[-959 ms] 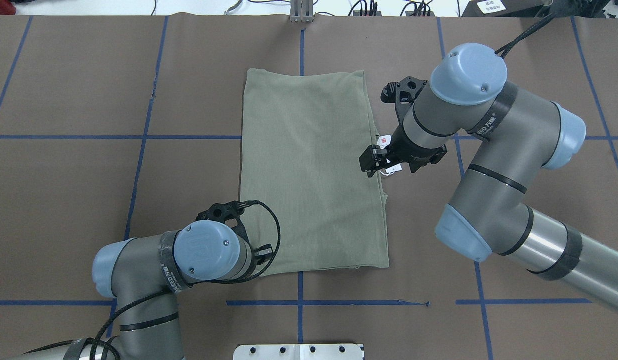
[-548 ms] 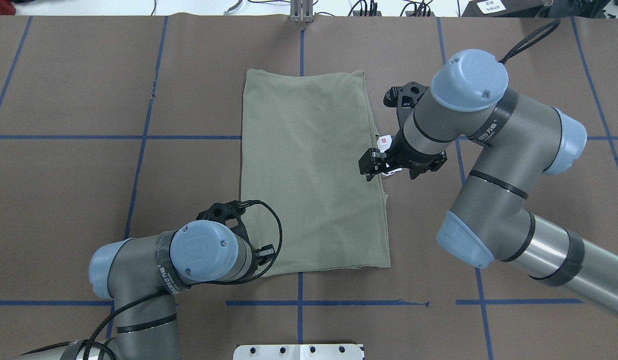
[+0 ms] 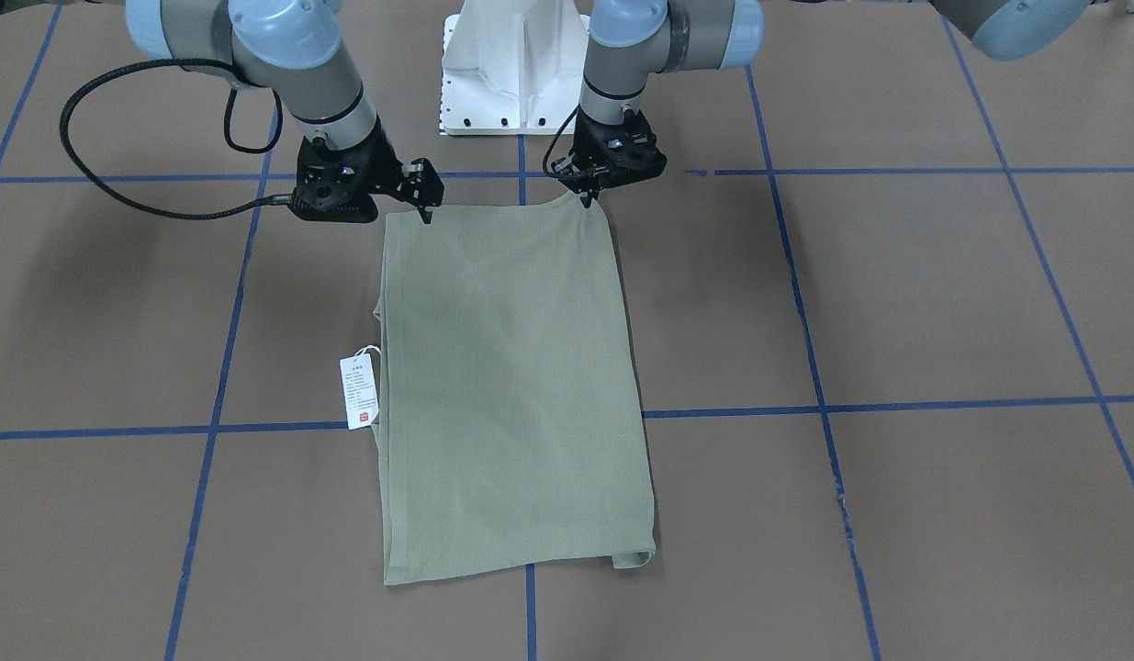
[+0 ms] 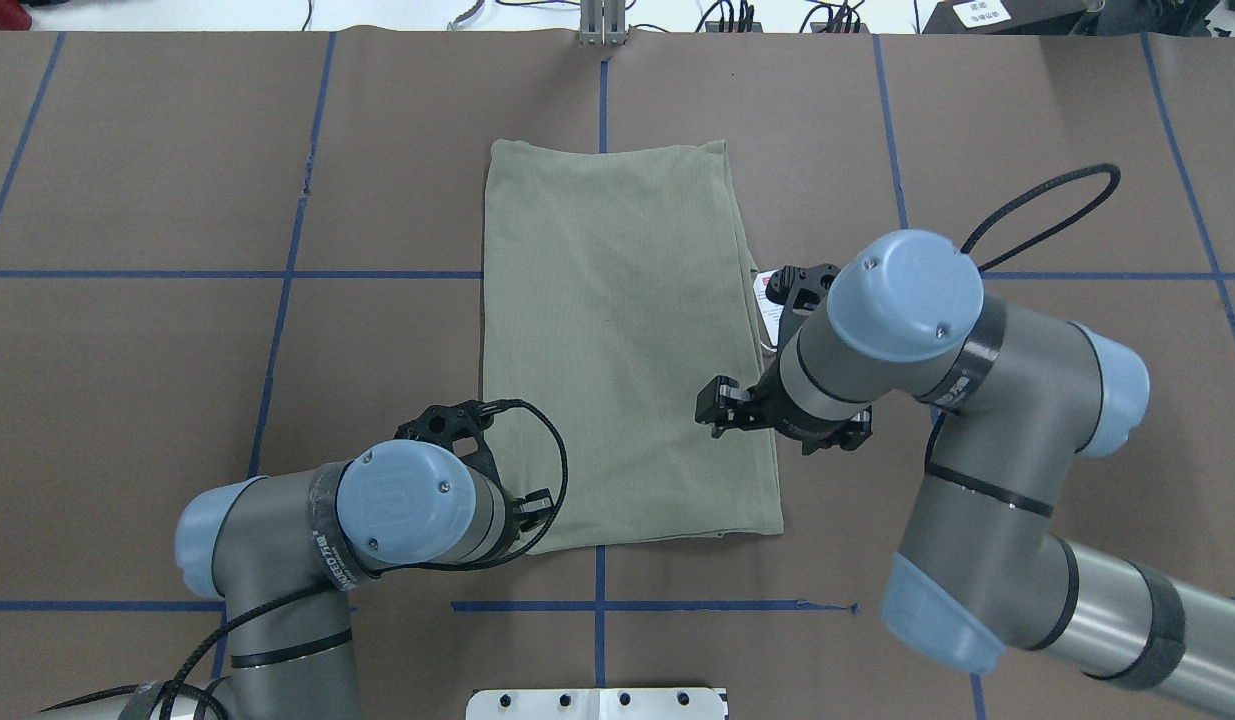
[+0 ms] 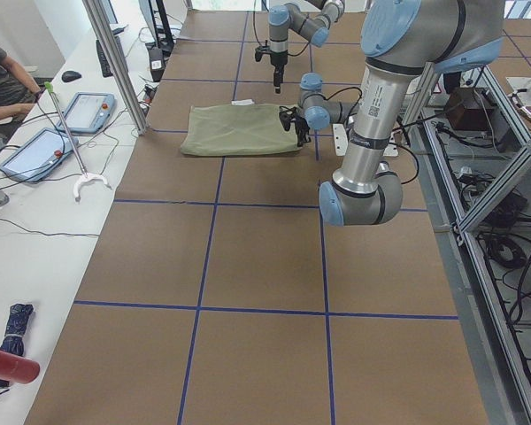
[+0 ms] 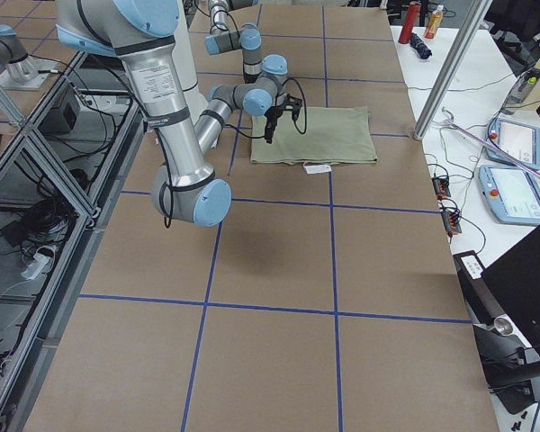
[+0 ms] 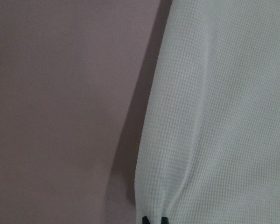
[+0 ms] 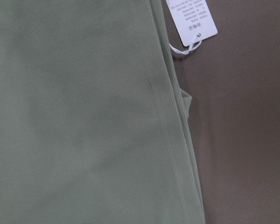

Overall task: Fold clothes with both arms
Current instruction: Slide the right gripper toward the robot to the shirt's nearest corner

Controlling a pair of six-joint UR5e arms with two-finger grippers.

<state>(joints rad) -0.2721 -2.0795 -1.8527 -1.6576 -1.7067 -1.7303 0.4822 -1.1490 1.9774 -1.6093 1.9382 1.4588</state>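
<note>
Here, fine-knit sage shirt point(image 4: 617, 340), flat rectangle

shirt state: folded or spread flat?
Folded. The shirt lies as a narrow rectangle, no sleeves showing, stacked layers along the edge by the tag.

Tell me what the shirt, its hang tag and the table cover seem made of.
The shirt looks like soft matte knit: fine ribbed texture. The hang tag is white card, probably paper, printed, on string. The table cover is a dull brown sheet, likely paper.
</note>
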